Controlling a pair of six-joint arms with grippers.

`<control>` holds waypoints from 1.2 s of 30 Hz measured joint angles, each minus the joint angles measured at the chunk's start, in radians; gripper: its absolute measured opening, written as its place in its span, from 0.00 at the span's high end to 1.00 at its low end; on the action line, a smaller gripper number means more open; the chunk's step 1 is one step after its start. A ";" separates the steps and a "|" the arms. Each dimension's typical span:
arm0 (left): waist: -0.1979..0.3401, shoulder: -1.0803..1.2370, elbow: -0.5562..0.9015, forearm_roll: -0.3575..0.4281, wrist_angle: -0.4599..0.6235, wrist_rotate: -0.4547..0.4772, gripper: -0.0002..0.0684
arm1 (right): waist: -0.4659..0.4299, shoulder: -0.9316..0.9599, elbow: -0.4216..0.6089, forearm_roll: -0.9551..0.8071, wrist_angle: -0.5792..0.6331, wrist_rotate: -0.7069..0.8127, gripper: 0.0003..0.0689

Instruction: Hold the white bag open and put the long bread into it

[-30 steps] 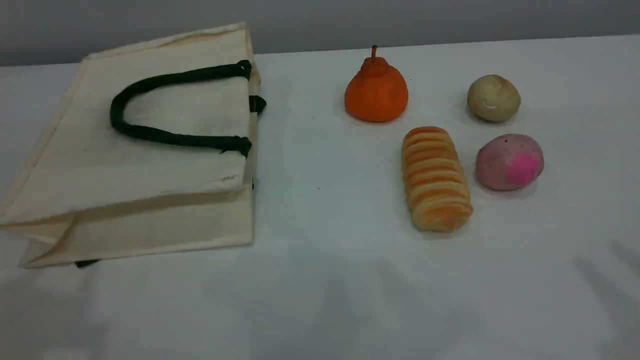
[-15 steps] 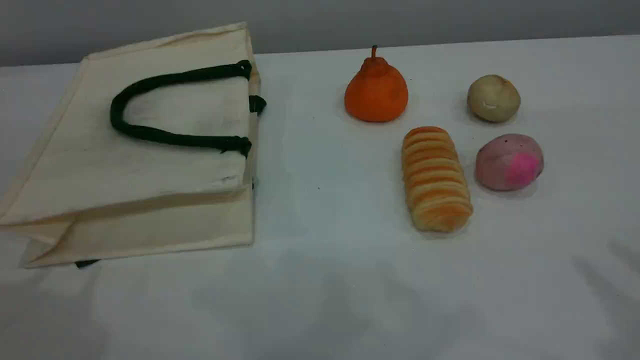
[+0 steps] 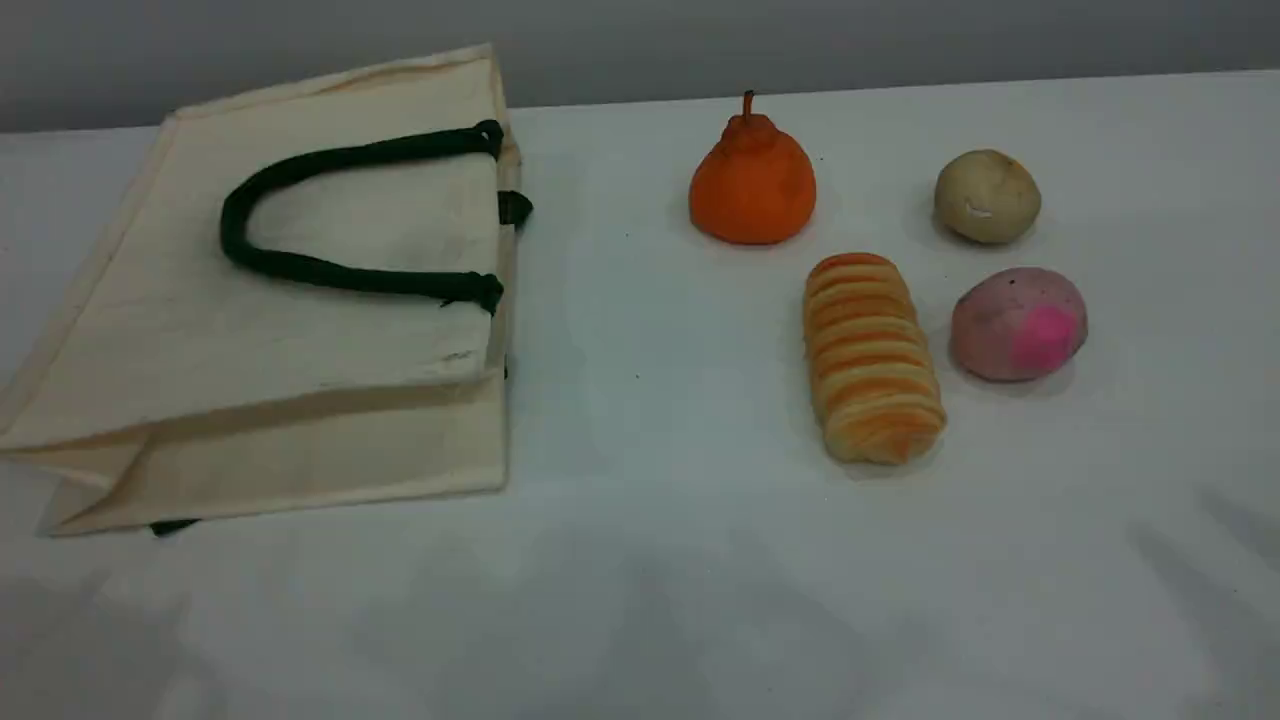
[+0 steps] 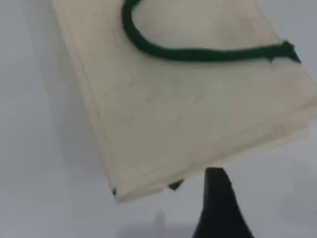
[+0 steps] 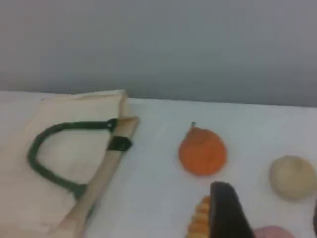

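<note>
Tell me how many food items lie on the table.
4: orange fruit at the back, beige bun to its right, long bread in front, pink bun beside the bread. The bag may hide more.

Your workspace: a white table against a plain grey wall.

You are looking at a table [image 3: 640,560] with a smooth white top that fills nearly all of the scene view. Its far edge runs straight across near the top, a little higher on the right. Behind it stands a flat, matte grey wall [image 3: 850,40], which in the right wrist view fills the whole upper half. The light is soft and even (slightly cool, with a bluish cast on the white). Faint, blurred grey shadows [image 3: 700,630] lie across the near part of the table.
</note>
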 joint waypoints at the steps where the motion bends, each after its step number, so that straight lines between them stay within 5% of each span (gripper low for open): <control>1: 0.000 0.000 0.000 0.000 0.018 0.000 0.39 | 0.000 0.000 0.000 0.000 0.002 0.000 0.51; 8: 0.000 0.000 0.000 0.000 0.128 0.000 0.39 | 0.000 -0.003 0.000 -0.171 -0.046 0.139 0.51; 20: 0.000 -0.001 0.000 0.000 0.371 -0.003 0.39 | 0.000 -0.076 -0.043 -0.825 -0.193 0.886 0.51; 29: 0.000 -0.001 0.000 0.000 0.374 -0.001 0.39 | 0.000 -0.081 -0.043 -1.304 -0.222 1.391 0.51; 36: 0.000 -0.001 0.000 0.000 0.374 0.000 0.39 | 0.000 -0.081 -0.043 -1.359 -0.289 1.463 0.51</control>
